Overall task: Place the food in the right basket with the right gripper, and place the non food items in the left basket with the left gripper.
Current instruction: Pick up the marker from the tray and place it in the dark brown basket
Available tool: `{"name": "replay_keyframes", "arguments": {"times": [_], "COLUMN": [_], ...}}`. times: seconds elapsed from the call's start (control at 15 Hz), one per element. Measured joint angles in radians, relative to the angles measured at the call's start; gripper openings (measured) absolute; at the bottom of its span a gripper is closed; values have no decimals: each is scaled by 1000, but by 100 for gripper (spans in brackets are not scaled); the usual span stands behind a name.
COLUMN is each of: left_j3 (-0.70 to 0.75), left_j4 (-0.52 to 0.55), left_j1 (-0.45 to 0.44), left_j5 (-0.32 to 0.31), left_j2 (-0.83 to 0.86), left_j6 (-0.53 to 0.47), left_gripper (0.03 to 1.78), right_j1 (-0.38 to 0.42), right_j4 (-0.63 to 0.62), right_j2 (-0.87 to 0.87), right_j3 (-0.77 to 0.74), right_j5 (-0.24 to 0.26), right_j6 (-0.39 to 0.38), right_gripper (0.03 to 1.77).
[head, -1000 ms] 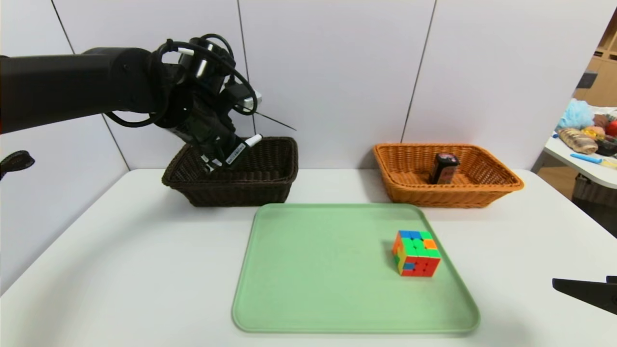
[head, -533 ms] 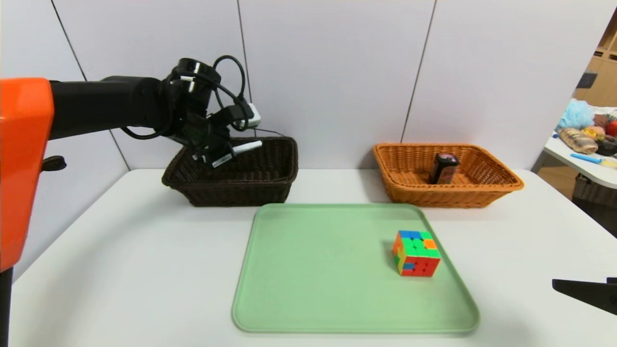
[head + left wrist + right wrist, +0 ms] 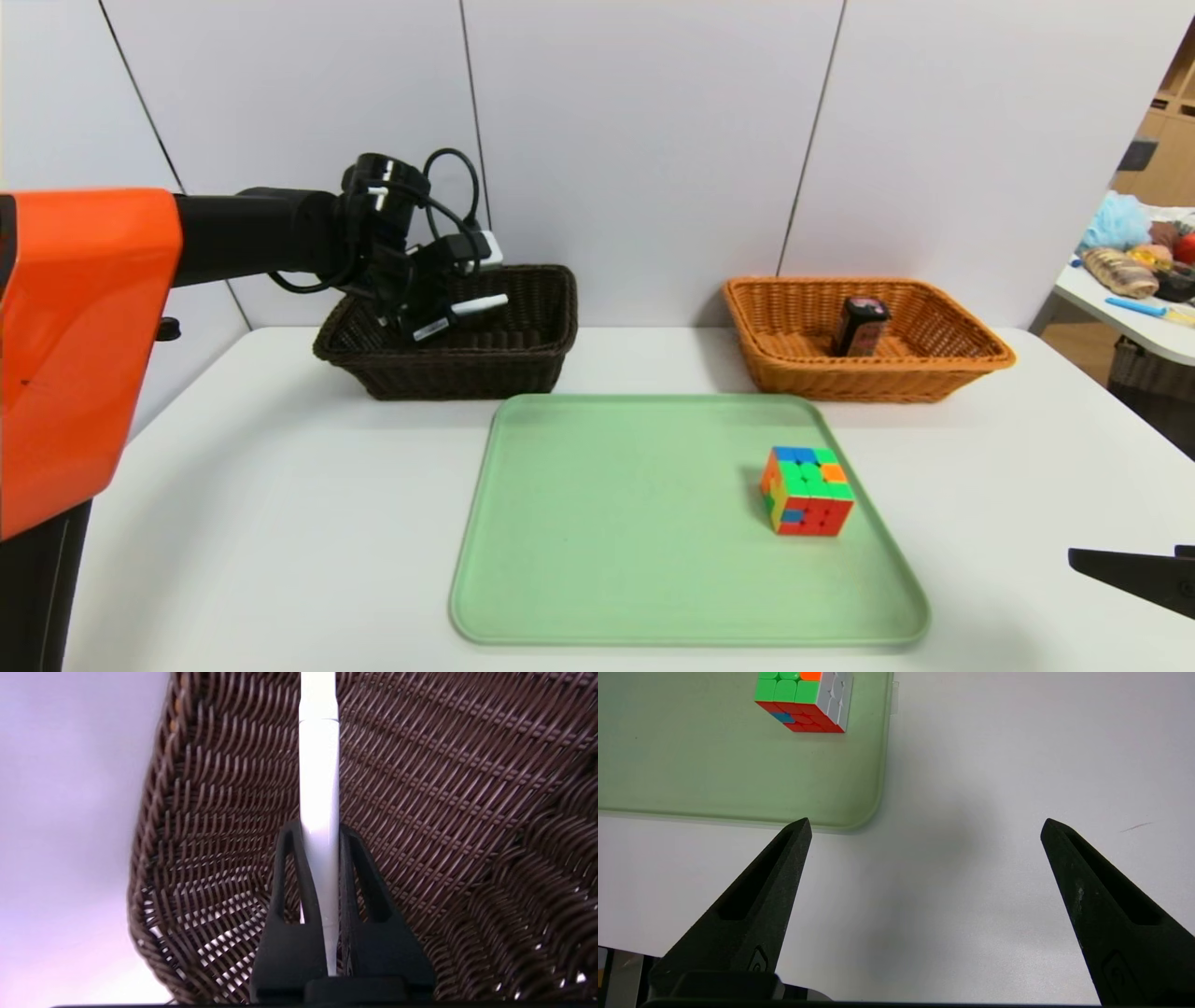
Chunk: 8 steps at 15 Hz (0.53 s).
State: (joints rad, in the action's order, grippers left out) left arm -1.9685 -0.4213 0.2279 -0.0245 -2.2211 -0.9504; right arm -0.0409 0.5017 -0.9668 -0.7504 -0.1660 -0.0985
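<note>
Near the worktop's (image 3: 280,523) right-hand side, my right gripper (image 3: 927,828) is parked, fingers spread wide and released, nothing between them. Left edge of the head view: orange cover (image 3: 84,345) on my left arm, black links running out from it toward the dark basket.

Mid-worktop: light green tray (image 3: 635,523), lying flat. Rubik's cube (image 3: 808,493) sits on it, by the right rim, mostly green face up, mostly red face toward me. Neither gripper touches it.

Behind the tray, left: dark brown wicker basket (image 3: 462,367). My left gripper (image 3: 320,828) is down in it, fingers clenched on a slim white pen (image 3: 319,774). Pen's free end sticks out past the fingertips, over the weave.

Behind the tray, right: orange-brown wicker basket (image 3: 868,378). Black carton (image 3: 860,327) with a pinkish top stands inside; can't read the label.

Back: white panel wall (image 3: 635,140). Far right, separate side table (image 3: 1120,327): bread loaf (image 3: 1117,273), light blue puffy item (image 3: 1116,222), blue pen-like item (image 3: 1134,305), more stuff piled beside them.
</note>
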Motion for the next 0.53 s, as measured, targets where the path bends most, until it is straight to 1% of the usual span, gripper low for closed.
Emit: {"name": "replay_keyframes", "arguments": {"times": [0.27, 0.33, 0.4, 0.53], "left_j3": [-5, -5, -5, -6], "left_j4": [16, 17, 16, 18], "left_j1": [-1, -1, -1, -1], "left_j5": [-9, -10, -9, -9], "left_j2": [-3, -3, -3, -1], "left_j6": [31, 36, 39, 46], "left_gripper": [15, 18, 39, 69], "right_j1": [1, 1, 1, 1], "right_j4": [0, 0, 0, 0], "right_j2": [1, 1, 2, 3], "right_j3": [6, 7, 7, 7], "right_j5": [-2, -2, -3, -3], "right_j6": [1, 0, 0, 0], "right_gripper": [170, 170, 170, 170]}}
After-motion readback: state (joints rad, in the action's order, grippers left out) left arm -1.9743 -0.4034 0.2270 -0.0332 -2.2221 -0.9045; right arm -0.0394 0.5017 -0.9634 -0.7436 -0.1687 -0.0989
